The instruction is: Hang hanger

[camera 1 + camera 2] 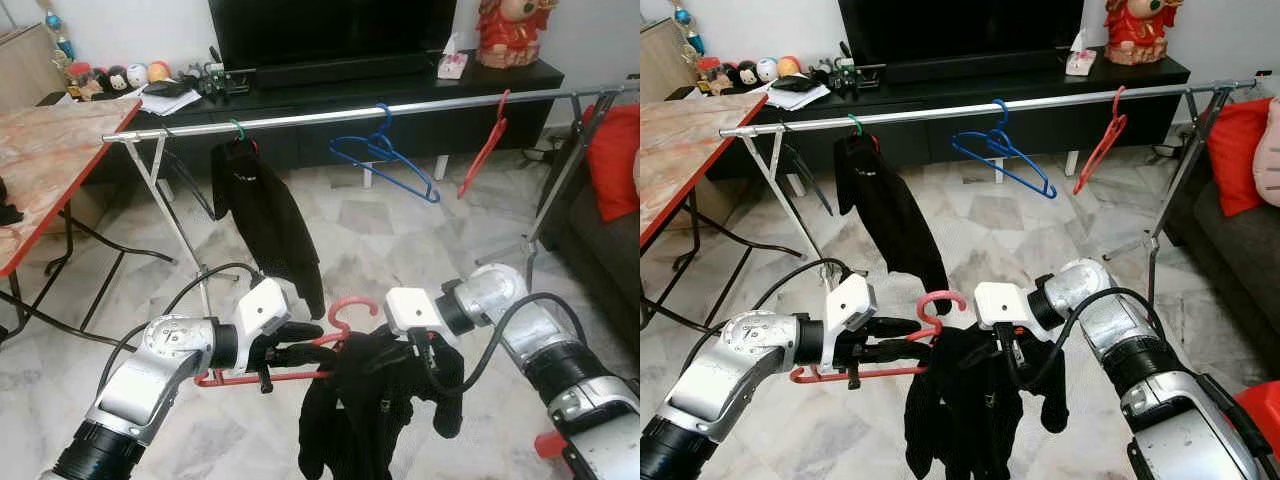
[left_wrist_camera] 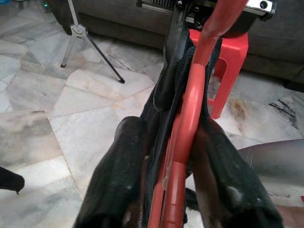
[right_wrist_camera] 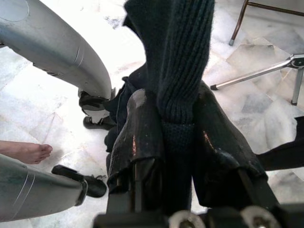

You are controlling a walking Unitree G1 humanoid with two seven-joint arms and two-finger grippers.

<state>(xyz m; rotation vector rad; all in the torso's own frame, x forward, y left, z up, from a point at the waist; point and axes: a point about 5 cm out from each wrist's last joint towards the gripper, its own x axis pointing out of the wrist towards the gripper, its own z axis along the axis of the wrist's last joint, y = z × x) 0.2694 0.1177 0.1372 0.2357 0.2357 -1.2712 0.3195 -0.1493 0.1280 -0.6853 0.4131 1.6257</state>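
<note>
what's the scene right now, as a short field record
left pincer: shut on red hanger
right pincer: shut on black garment
garment: draped on the red hanger, hanging below both pincers
rail: steel, ahead of robot, above the held hanger
on rail: black top on a green hook, blue hanger, second red hanger
hanger state: not yet on rail
bystander: bare foot on the floor near the robot

Head stereo downward; wrist cameras close-up.
</note>
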